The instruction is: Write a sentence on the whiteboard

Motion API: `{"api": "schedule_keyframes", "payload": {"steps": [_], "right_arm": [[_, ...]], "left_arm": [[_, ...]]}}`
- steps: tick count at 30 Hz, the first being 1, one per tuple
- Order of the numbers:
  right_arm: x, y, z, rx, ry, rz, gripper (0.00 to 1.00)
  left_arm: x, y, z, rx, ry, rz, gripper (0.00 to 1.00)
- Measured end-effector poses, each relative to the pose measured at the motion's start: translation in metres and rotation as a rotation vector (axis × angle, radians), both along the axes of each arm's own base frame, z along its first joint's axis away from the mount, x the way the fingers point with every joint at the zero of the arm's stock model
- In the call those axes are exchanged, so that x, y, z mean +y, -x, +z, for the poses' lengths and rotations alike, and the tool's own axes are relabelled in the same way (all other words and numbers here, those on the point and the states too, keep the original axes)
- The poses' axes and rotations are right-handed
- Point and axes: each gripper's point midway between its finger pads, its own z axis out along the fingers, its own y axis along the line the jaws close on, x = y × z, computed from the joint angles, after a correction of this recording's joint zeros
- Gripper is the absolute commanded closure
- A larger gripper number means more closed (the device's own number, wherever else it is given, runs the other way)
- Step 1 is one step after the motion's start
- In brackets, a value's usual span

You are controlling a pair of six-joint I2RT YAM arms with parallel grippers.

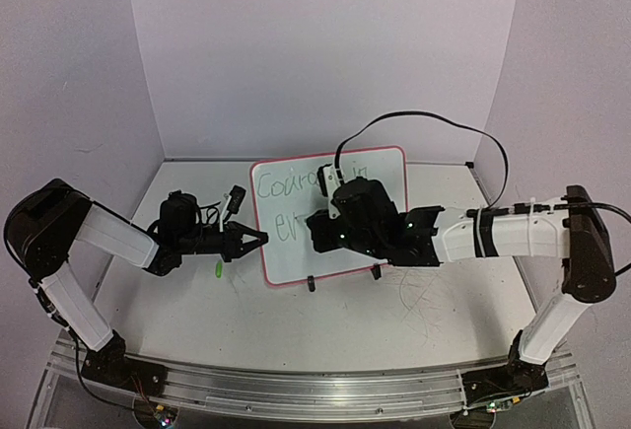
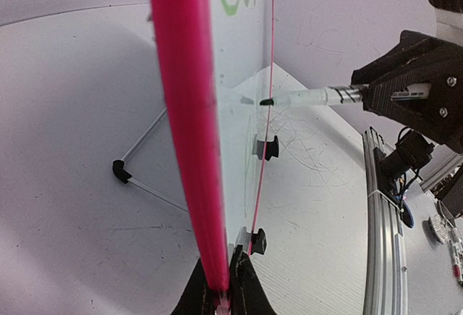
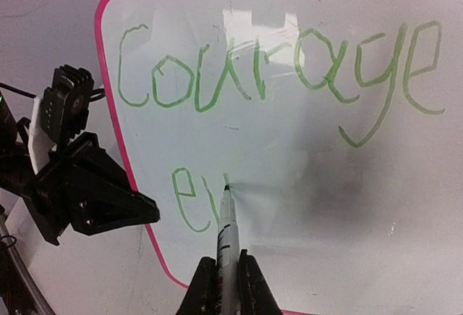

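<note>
Green ink is what you steer by here — the sentence [image 3: 275, 76] reads "Courage" on its upper line in the right wrist view, with "in" after it in the top view, and only "ev" on the lower line. The whiteboard [image 1: 286, 261] stands upright on its two black clip feet [image 2: 268, 147] near the middle of the table [image 1: 197, 321], its written face turned toward your arms. Your left gripper [image 2: 221, 290] is clamped shut on the pink rim at the board's left edge, steadying it. Your right gripper [image 3: 224, 275] is closed tight around a marker [image 3: 226, 228], and it is the only arm in front of the writing face.

The relation that matters is this: the marker's long axis points into the board, close to square with the face in the left wrist view, and its tip meets the surface at the top of the "v" stroke. The blank part of the lower line lies to the right of the tip, away from the left gripper. So I judge the coming strokes must travel rightward along the face — sideways to the marker's axis, not along it. Push along the axis and you risk tipping the board back against the left gripper's hold; lift off and the line breaks.
</note>
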Motion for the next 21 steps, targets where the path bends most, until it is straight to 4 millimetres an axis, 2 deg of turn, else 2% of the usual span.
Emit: {"api": "schedule_keyframes", "payload": {"steps": [7, 15, 21], "right_arm": [[-0.006, 0.008, -0.011, 0.04, -0.004, 0.011, 1.0], [-0.004, 0.008, -0.01, 0.039, -0.021, 0.012, 1.0], [-0.005, 0.004, -0.016, 0.049, -0.019, -0.002, 1.0]], "left_arm": [[0.0, 0.001, -0.001, 0.003, -0.002, -0.001, 1.0], [0.0, 0.001, -0.001, 0.003, -0.002, -0.001, 1.0], [0.0, 0.001, -0.001, 0.003, -0.003, -0.001, 1.0]]}}
